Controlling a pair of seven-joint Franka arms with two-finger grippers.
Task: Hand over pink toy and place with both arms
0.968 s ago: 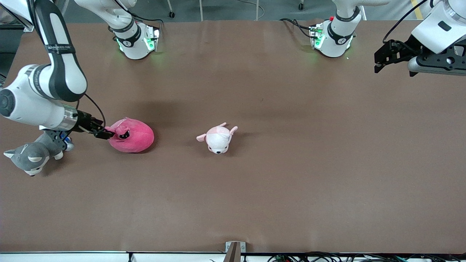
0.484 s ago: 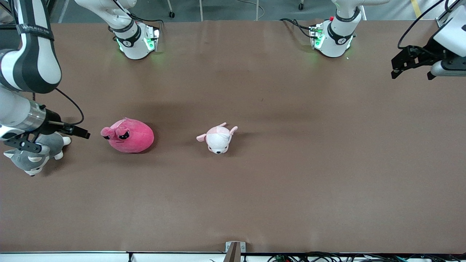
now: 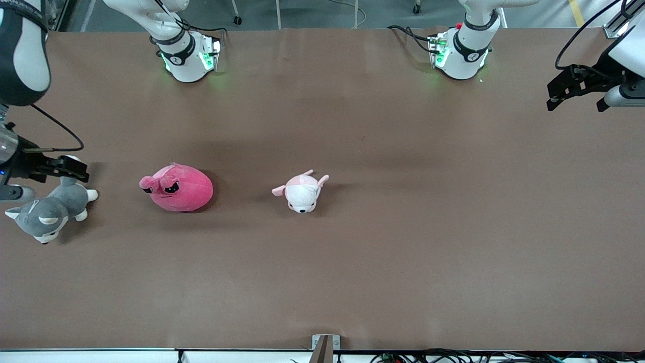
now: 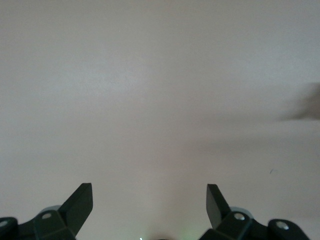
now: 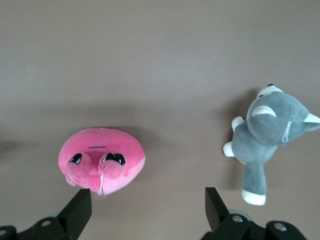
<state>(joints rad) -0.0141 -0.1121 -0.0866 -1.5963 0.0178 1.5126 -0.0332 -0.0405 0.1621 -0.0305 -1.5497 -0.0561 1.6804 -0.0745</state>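
Note:
The pink toy (image 3: 179, 188) lies on the brown table toward the right arm's end, its dark eyes facing the grey husky. It also shows in the right wrist view (image 5: 101, 159), free of the fingers. My right gripper (image 3: 63, 169) is open and empty, up over the husky plush (image 3: 48, 212), apart from the pink toy. My left gripper (image 3: 574, 88) is open and empty, raised over the left arm's end of the table; its wrist view shows only bare table between its fingertips (image 4: 82, 200).
A small pale pink-and-white puppy plush (image 3: 302, 190) lies near the table's middle, beside the pink toy. The grey-and-white husky also shows in the right wrist view (image 5: 265, 137). Both arm bases (image 3: 186, 53) stand along the table's edge farthest from the front camera.
My right gripper has let go of the pink toy and drawn back and up over the husky. My left gripper has drawn away toward its end of the table. The toy has not moved.

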